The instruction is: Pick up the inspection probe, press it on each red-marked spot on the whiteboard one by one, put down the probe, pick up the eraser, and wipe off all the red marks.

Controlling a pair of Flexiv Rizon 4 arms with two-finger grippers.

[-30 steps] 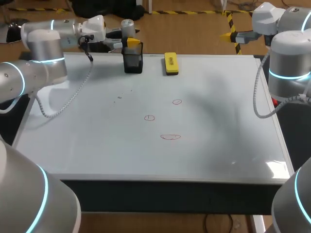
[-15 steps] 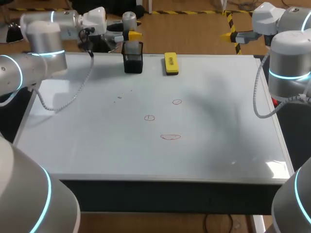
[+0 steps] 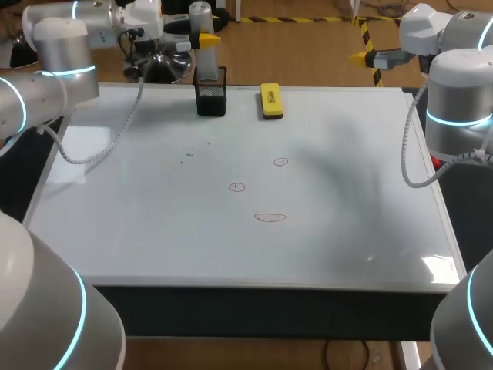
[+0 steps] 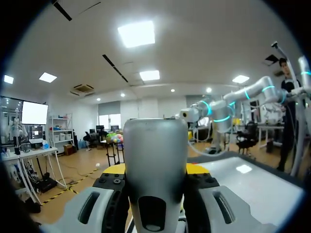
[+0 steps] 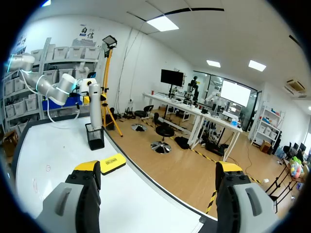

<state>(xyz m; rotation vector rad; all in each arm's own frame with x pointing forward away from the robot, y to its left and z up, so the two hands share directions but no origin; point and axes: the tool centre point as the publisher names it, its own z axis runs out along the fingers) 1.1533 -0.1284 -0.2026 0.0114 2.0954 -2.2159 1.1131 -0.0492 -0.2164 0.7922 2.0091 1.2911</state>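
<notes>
The grey inspection probe [image 3: 200, 15] stands upright at the whiteboard's [image 3: 154, 216] far edge, and my left gripper [image 3: 203, 38] is shut on it. Its lower end is at the mouth of the black holder [image 3: 210, 96]. In the left wrist view the probe [image 4: 155, 155] fills the gap between the yellow tips. Three red marks [image 3: 280, 162], [image 3: 236, 186], [image 3: 270, 217] lie mid-board. The yellow eraser [image 3: 270, 101] lies to the right of the holder. My right gripper [image 3: 362, 55] hangs open past the far right corner, holding nothing. The right wrist view shows its gripper [image 5: 158, 170], the probe [image 5: 95, 104], the holder [image 5: 95, 137] and the eraser [image 5: 112, 163].
The holder and the eraser stand close together along the far edge. My left arm's grey cable [image 3: 108, 146] hangs over the board's far left part. Faint dark specks [image 3: 190, 154] sit left of the red marks.
My left arm has risen, lifting the probe up to the mouth of the black holder. The right arm has not moved.
</notes>
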